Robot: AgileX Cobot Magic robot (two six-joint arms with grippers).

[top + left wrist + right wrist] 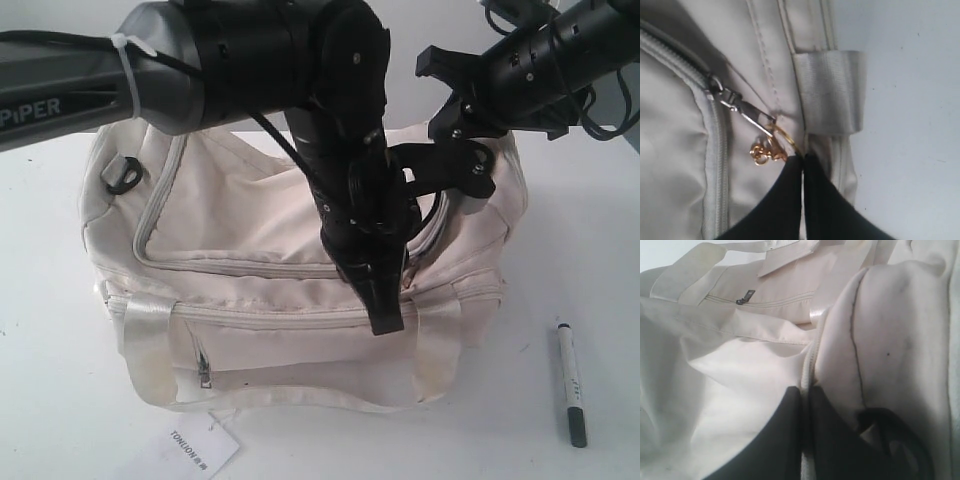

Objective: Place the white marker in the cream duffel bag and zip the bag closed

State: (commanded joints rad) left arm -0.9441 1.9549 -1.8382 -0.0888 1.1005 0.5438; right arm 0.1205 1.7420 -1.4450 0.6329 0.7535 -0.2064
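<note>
The cream duffel bag [270, 240] is soft, so a tug on its zip may drag the whole bag instead of running the slider. Its only anchor is the right gripper [805, 396], jaws together on fabric at the end seam. The left gripper [803, 162] is pinched on the key-ring zipper pull [783, 136] — thin enough to slip free. The white marker [571, 382] lies on the table [560, 230] beside the bag, well apart from both grippers — not yet inside.

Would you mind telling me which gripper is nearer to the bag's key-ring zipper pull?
Left. The left gripper is shut on the key-ring zipper pull; the right gripper pinches the cream duffel bag elsewhere, apart from the pull.
</note>
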